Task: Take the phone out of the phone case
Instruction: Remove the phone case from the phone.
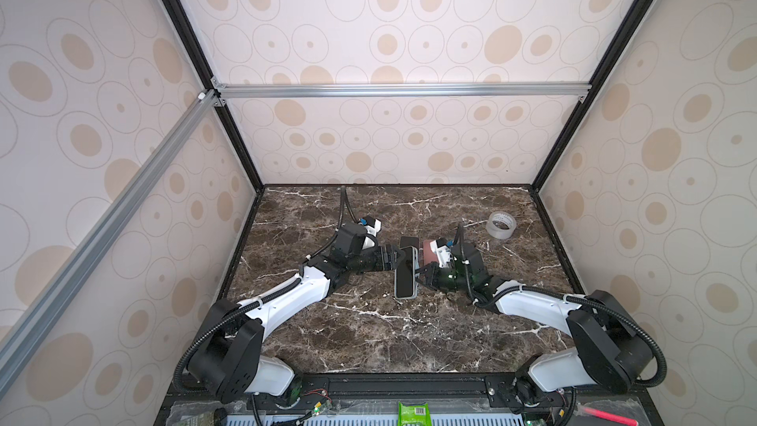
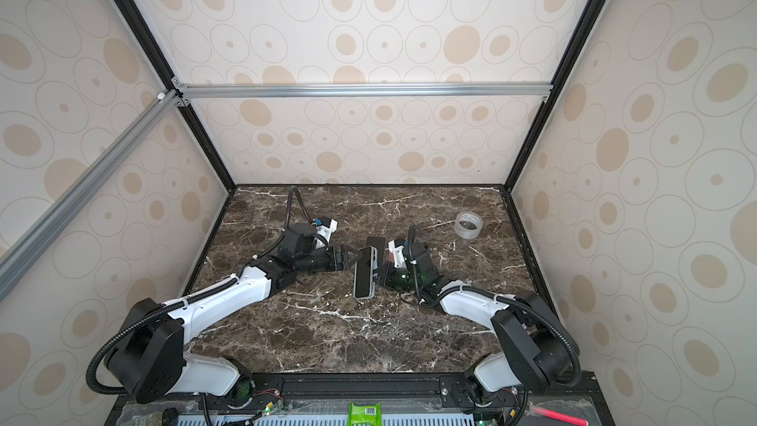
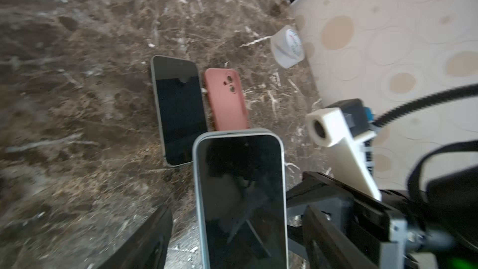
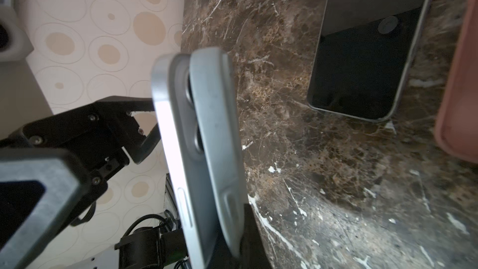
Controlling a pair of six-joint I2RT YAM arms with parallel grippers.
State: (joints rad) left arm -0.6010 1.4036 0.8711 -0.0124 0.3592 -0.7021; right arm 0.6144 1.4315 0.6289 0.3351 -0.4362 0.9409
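Observation:
A black-screened phone [image 1: 405, 276] [image 2: 363, 276] in a pale grey-blue phone case [image 4: 219, 130] is held off the marble table at mid-table. In the right wrist view the phone's silver edge [image 4: 165, 130] stands parted from the case at its camera end. My right gripper [image 1: 418, 274] [image 4: 232, 241] is shut on the case's side. My left gripper [image 1: 399, 258] [image 3: 236, 241] is open. Its fingers [image 3: 144, 241] stand either side of the phone's screen [image 3: 243, 197], apart from it.
A second bare black phone [image 1: 409, 243] [image 3: 178, 109] and a pink case [image 3: 226, 99] lie side by side on the table just beyond the held phone. A clear tape roll [image 1: 500, 225] sits at the back right near the wall.

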